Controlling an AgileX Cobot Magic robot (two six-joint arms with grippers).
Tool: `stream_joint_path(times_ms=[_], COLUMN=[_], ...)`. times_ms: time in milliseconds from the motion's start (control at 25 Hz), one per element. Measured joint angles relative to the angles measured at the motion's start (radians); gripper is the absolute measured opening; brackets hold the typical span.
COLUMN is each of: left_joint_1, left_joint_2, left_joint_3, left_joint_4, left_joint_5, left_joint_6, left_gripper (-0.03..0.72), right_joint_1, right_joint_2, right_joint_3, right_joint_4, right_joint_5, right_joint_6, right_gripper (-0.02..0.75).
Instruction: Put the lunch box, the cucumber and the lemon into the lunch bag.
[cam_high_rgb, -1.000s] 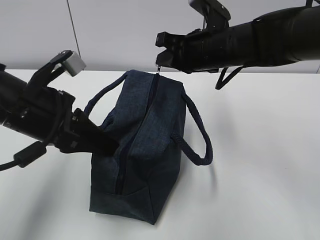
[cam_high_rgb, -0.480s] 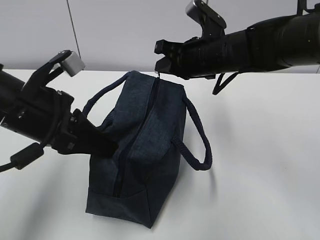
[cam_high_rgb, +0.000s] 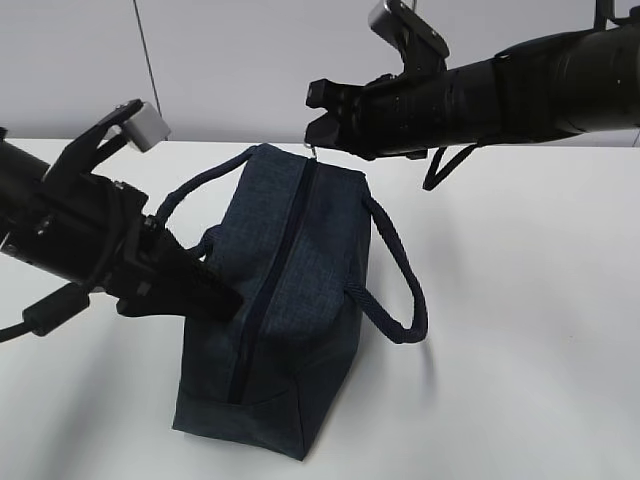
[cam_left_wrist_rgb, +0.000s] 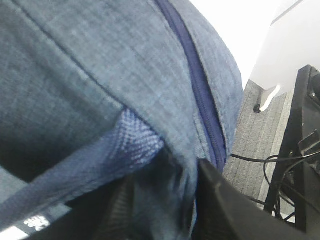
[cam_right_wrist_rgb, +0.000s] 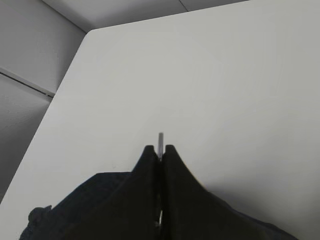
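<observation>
While the lunch bag (cam_high_rgb: 285, 300) stands on the white desk (cam_high_rgb: 520, 330) with its zipper (cam_high_rgb: 270, 290) running shut along the top, both arms work at its opposite ends. The right gripper (cam_high_rgb: 318, 125) hangs over the far end of the bag, its fingers pressed together on the small metal zipper pull (cam_high_rgb: 316, 152); in the right wrist view the two black fingers (cam_right_wrist_rgb: 172, 165) meet with only a thin metal stem (cam_right_wrist_rgb: 160, 141) poking out between them, and dark fabric shows just below. The left gripper (cam_high_rgb: 215, 295) sits against the near left flank of the bag, by the base of the left handle (cam_high_rgb: 190, 205). In the exterior view its fingers look slightly parted, but the left wrist view is filled with blurred denim-blue cloth, a lighter woven strap (cam_left_wrist_rgb: 100, 160) and two black fingers (cam_left_wrist_rgb: 220, 200), so I cannot tell whether it is spread or pinching the fabric. The right handle (cam_high_rgb: 400, 280) droops in a loop down the bag's right side. Lunch box, cucumber and lemon do not show in any view; the bag's closed top hides whatever is inside.
</observation>
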Motion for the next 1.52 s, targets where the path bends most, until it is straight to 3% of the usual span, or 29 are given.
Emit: stream_joint_path(times_ms=[480, 960, 1520], left_joint_1=[0.000, 0.000, 0.000], left_joint_2=[-0.155, -0.108, 0.180], left_joint_3=[-0.013, -0.342, -0.481], left_joint_4=[0.020, 0.339, 0.390], left_joint_5=[0.009, 0.086, 0.136], left_joint_6=[-0.211, -0.636, -0.714], left_gripper=[0.342, 0.342, 0.342], right_joint_1=[-0.006, -0.007, -0.008], right_joint_2=[0.000, 0.000, 0.000], right_joint_3=[0.000, 0.000, 0.000], right_joint_4=[-0.002, -0.005, -0.007], right_joint_5=[0.032, 0.050, 0.061], right_joint_6=[-0.002, -0.005, -0.014], right_gripper=[0.000, 0.000, 0.000])
